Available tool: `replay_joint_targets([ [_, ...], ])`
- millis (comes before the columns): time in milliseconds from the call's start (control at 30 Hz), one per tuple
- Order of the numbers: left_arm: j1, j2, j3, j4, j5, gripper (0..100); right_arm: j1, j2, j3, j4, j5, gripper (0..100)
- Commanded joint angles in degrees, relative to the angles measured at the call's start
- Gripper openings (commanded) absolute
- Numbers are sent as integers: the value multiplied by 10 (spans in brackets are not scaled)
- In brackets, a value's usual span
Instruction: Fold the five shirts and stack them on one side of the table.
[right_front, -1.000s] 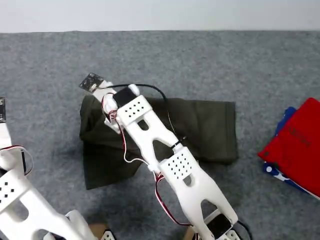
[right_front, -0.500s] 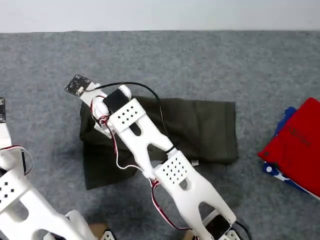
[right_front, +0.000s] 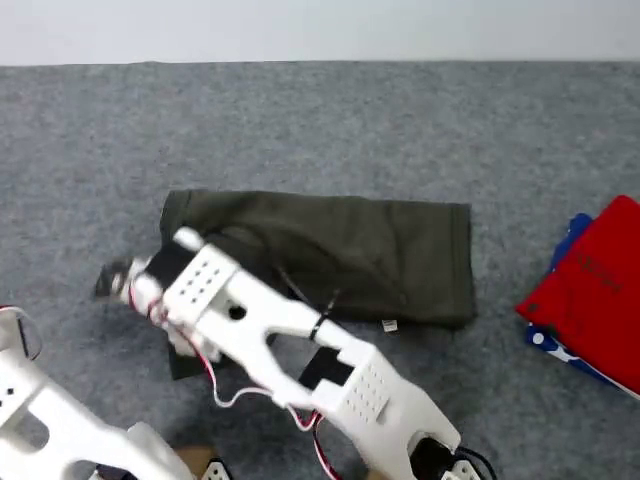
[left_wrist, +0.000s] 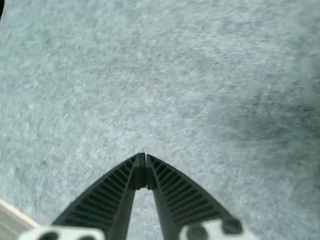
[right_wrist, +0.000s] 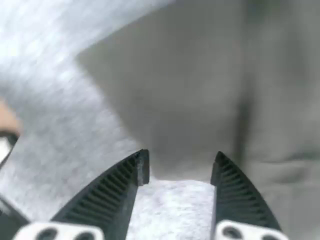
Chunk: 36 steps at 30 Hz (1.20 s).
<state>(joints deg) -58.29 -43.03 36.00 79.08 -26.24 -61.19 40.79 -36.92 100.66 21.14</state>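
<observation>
A dark olive shirt (right_front: 340, 250) lies folded in the middle of the grey carpet. My right arm (right_front: 215, 290) stretches from the near edge across the shirt's near-left corner. In its wrist view the right gripper (right_wrist: 180, 162) is open, with bare carpet between its fingers and the shirt's edge (right_wrist: 200, 90) just beyond the tips. A red folded shirt (right_front: 595, 290) rests on a blue one (right_front: 560, 345) at the right edge. My left arm (right_front: 40, 420) stays at the near-left corner. The left gripper (left_wrist: 145, 159) is shut over bare carpet.
The grey carpet (right_front: 330, 120) covers the whole table, with open floor behind the olive shirt and to its left. A pale wall runs along the far edge. The two stacked shirts sit partly out of view on the right.
My right arm has swung from the olive shirt's far-left corner toward the near-left corner. The shirt's far-left edge is now uncovered and flat. The left arm shifted slightly.
</observation>
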Motion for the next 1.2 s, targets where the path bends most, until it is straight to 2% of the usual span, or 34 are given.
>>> replay_joint_targets([
  [0,-27,-11,-1,-11,-23,13,-18,-26,7,4,32,218],
  [500,-43,-11,6,-20,-33,23,-37,91,5,-58,189,214],
  [567,-43,-11,6,-20,-33,23,-36,103,5,-64,200,180],
  [700,-43,-11,6,-20,-33,23,-26,101,-30,-63,198,17],
  [733,-43,-11,6,-20,-33,23,-20,99,-37,-63,198,5],
  [1167,-40,-12,7,-20,-33,23,82,99,-198,-48,178,10],
])
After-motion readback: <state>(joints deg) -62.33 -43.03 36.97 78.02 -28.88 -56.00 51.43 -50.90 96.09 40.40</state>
